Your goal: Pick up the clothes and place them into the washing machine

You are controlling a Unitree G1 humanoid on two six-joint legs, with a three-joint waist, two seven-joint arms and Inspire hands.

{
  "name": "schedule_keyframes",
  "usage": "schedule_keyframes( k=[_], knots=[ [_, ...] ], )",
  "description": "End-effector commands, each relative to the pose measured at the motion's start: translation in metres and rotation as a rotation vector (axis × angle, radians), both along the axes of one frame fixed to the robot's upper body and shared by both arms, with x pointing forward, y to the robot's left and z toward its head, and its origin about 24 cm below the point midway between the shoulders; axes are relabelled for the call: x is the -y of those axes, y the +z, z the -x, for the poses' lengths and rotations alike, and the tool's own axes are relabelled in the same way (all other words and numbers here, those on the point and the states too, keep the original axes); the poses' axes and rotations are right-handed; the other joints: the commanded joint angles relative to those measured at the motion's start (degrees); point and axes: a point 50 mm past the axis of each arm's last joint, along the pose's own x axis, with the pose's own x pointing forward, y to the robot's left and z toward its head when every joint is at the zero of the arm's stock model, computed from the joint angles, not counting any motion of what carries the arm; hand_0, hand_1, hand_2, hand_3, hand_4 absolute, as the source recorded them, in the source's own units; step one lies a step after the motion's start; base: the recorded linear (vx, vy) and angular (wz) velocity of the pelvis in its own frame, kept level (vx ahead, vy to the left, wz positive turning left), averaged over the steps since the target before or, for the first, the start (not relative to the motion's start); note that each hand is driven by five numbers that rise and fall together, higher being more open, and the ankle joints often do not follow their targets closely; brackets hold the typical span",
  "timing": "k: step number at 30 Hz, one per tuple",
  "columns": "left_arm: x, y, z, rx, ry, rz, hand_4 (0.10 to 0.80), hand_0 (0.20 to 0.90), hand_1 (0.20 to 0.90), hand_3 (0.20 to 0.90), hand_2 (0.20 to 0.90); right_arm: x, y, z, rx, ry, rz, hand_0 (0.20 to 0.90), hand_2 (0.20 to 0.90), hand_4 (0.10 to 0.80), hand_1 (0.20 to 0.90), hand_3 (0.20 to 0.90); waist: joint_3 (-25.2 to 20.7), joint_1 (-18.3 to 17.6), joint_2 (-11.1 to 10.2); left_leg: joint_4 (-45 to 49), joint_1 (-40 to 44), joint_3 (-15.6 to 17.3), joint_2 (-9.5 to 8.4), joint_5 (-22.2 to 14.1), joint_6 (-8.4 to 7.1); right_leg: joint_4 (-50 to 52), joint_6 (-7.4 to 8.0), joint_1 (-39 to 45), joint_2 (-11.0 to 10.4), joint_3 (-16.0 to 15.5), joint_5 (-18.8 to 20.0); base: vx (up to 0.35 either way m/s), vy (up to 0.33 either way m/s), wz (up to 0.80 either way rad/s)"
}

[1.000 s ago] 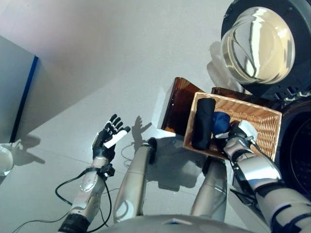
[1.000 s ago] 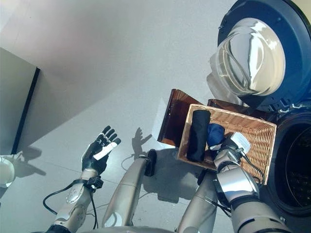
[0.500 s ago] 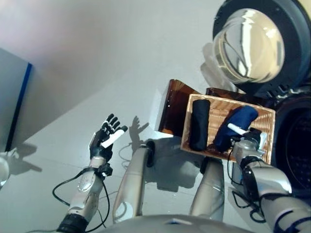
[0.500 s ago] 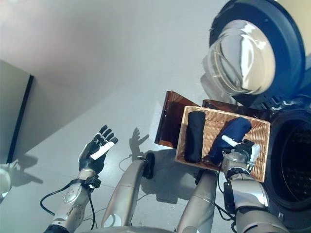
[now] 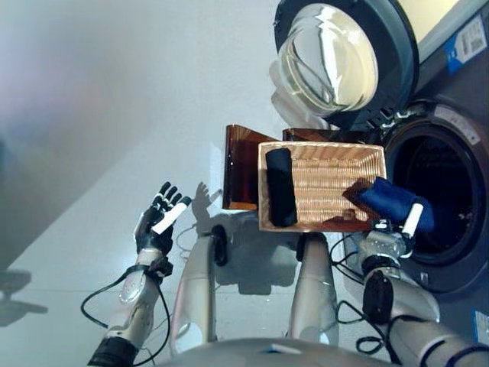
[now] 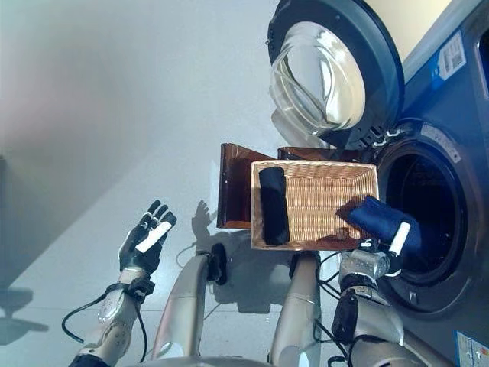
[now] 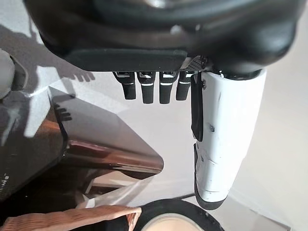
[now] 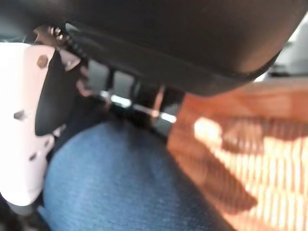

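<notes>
Carrying the blue garment (image 5: pixel 388 200) is where things stand: the right hand (image 5: pixel 397 229) has it pinched between the white-covered thumb and curled fingers, w/ the cloth bundled on top of the hand. In the right wrist view blue denim-like fabric (image 8: pixel 120 183) fills the space past the thumb, so the grip looks real, not just a touch. The bundle sits over the wicker basket (image 5: pixel 321 157)'s rim at about 4 o'clock of the basket, overlapping the drum opening (image 5: pixel 435 191) of the washing machine (image 6: pixel 451 122) but, as far as I can judge, not yet inside it. The door (image 5: pixel 328 61) is swung wide open at 12 o'clock from the basket, so nothing blocks the way in.

Progress, approx: one piece lifted out and en route, none visibly loaded; drum interior is dark, can't tell if anything's in there. Left to do: push the blue piece through the opening at 3 o'clock and let go, then come back for the black rolled garment (image 5: pixel 280 187), which lies along the basket's 9 o'clock side, untouched. Rest of the basket floor looks bare apart from a small dark bit near the blue bundle; can't tell what it is.

Left hand (image 5: pixel 159 223) is idle out at 8 o'clock, well apart from the basket, fingers spread & straight, holding nothing. A brown translucent stand (image 5: pixel 241 172) sits just beside the basket at its 9 o'clock edge
</notes>
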Motion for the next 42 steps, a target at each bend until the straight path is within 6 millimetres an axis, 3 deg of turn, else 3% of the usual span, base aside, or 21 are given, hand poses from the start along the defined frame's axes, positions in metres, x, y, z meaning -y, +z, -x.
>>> schedule_keyframes(
  k=[1,8,17,30,36,37,38,42],
  knots=[
    [-0.002,0.018,-0.001,0.115,-0.006,0.0,0.8,0.9,0.9,0.9,0.9,0.034,0.038,-0.003,0.105,-0.146,0.118,0.2,0.2,0.3,0.2,0.2,-1.9,1.59,1.23,-3.65,0.94,-3.66,1.26,2.69,-3.89,-0.75,-3.04,0.98,-0.82,-0.87,1.69,0.0,0.0,0.0],
    [0.002,0.019,0.002,0.114,-0.049,-0.016,0.8,0.9,0.9,0.9,0.9,0.05,0.07,-0.016,0.176,-0.256,0.074,0.2,0.2,0.3,0.2,0.2,-2.62,2.5,2.75,-5.47,0.97,-3.42,1.12,3.52,-4.5,-0.89,-3.04,0.51,-1.08,-0.69,1.46,0.0,0.0,0.0],
    [0.005,0.015,0.005,0.086,-0.083,-0.035,0.8,0.9,0.9,0.9,0.9,0.095,0.124,-0.006,0.199,-0.398,0.116,0.2,0.2,0.3,0.2,0.2,-3.41,3.04,5.08,-7.18,1.08,-2.96,0.86,4.38,-4.88,-0.3,-3.07,-0.88,-1.33,0.39,1.07,0.007,-0.001,0.02],
    [0.008,0.01,0.009,0.064,-0.087,-0.013,0.8,0.9,0.9,0.9,0.9,0.134,0.148,0.031,0.187,-0.573,0.137,0.2,0.2,0.3,0.2,0.2,-3.99,1.76,6.36,-7.94,1.23,-2.21,1.11,4.35,-5.33,0.59,-3.22,-2.38,-1.05,1.35,0.58,0.003,0.002,-0.01],
    [0.008,0.012,0.006,0.075,-0.086,-0.01,0.8,0.9,0.9,0.9,0.9,0.14,0.145,0.041,0.138,-0.606,0.127,0.2,0.2,0.3,0.2,0.2,-3.9,0.99,6.17,-7.33,1.36,-1.56,1.47,3.79,-5.22,0.78,-3.16,-2.73,-0.56,1.82,0.65,0.021,0.011,-0.07],
    [0.008,0.012,0.006,0.076,-0.086,-0.01,0.8,0.9,0.9,0.9,0.9,0.14,0.146,0.041,0.139,-0.606,0.127,0.249,0.249,0.335,0.249,0.249,-3.91,1.05,6.15,-7.26,1.33,-1.49,1.51,3.73,-5.21,0.82,-3.15,-2.8,-0.5,1.9,0.65,0.007,0.002,-0.06],
    [0.008,0.013,0.006,0.079,-0.087,-0.01,0.8,0.9,0.9,0.9,0.9,0.139,0.144,0.041,0.126,-0.6,0.122,0.9,0.9,0.8,0.9,0.9,-3.94,0.99,6.07,-7.28,1.32,-1.35,1.63,3.69,-5.21,0.69,-3.12,-2.83,-0.41,1.89,0.7,0.003,-0.005,-0.05],
    [0.007,0.015,0.004,0.082,-0.083,-0.015,0.8,0.9,0.9,0.9,0.9,0.134,0.134,0.036,0.065,-0.54,0.12,0.9,0.9,0.8,0.9,0.9,-4.32,0.72,5.52,-7.22,1.1,-1.19,1.87,3.76,-5.27,0.35,-3.07,-2.83,-0.48,1.64,1.28,0.001,-0.001,-0.01]
  ],
)
